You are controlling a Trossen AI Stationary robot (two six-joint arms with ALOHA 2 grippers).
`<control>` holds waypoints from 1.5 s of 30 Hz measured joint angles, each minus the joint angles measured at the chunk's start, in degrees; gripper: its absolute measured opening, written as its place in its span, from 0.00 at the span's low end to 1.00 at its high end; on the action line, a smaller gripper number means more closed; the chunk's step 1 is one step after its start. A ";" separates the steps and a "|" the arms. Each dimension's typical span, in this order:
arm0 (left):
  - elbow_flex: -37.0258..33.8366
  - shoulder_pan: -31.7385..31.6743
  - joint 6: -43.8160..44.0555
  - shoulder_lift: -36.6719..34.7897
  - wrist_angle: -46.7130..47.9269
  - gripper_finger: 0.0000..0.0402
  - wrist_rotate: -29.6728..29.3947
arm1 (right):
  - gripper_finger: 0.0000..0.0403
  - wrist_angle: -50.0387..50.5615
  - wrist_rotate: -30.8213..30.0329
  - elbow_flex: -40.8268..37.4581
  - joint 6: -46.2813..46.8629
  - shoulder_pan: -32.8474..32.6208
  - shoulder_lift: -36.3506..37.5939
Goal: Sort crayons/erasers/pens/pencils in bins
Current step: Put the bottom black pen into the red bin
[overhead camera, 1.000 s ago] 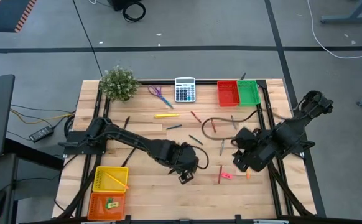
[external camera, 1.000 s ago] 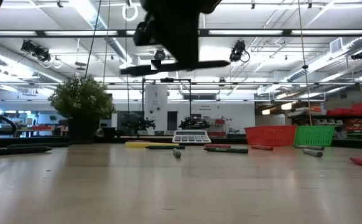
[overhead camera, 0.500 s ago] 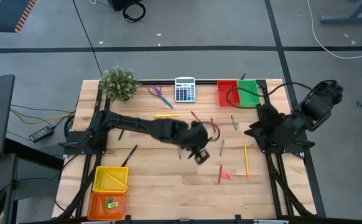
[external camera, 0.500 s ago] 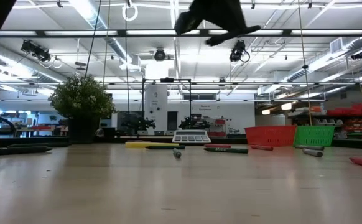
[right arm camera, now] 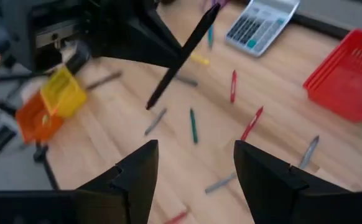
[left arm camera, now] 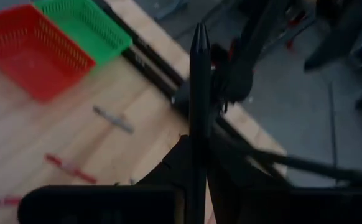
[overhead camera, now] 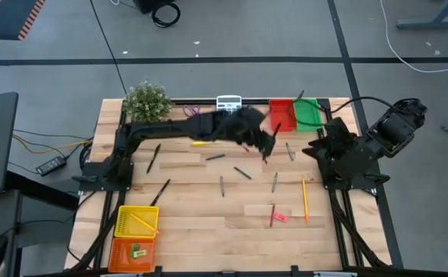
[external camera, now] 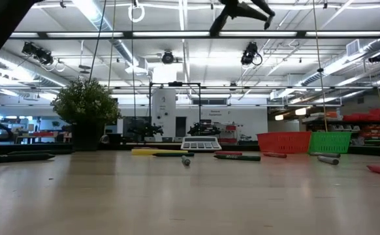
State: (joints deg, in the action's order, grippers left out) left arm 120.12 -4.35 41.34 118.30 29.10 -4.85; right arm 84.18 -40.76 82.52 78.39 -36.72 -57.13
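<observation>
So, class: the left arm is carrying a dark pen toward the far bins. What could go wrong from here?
1. The left gripper pinches the black pen near its middle; both ends stick out, so it could slip or swing.
2. The red bin and green bin touch, so it might land in the wrong one.

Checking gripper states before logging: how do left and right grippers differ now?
The left gripper is shut on a black pen, carried high near the red bin. The right gripper is open, empty, pulled back at the table's right edge. Both hang above the table.
</observation>
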 joint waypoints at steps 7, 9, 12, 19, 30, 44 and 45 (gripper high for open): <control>0.02 -9.14 0.33 0.21 -5.49 0.11 8.02 | 0.54 -0.04 -7.36 0.04 5.07 6.08 -0.04; 0.02 -11.68 0.45 0.26 -6.67 0.12 10.10 | 0.54 -0.09 -7.19 0.04 5.89 8.48 -0.74; 0.19 -14.94 0.68 1.23 -10.75 0.11 13.60 | 0.54 -0.79 -5.99 0.04 6.13 11.12 -2.04; 0.00 -19.05 8.08 6.35 -21.09 0.11 25.43 | 0.54 -5.78 -5.80 0.04 1.95 17.01 -6.01; 0.00 -19.18 15.36 8.35 -31.22 0.10 33.65 | 0.54 -15.21 6.63 0.04 -5.17 29.91 -4.30; 0.00 -18.87 22.19 8.35 -40.37 0.10 38.13 | 0.54 -27.28 18.17 0.00 -14.61 42.92 -4.78; 0.00 -18.87 22.56 8.35 -41.03 0.10 38.13 | 0.54 -26.68 19.03 -0.02 -14.83 43.47 -4.88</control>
State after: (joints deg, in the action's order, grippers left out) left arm 120.11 -23.22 63.90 126.65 -11.93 33.28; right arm 57.50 -21.73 82.50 63.56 6.75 -62.01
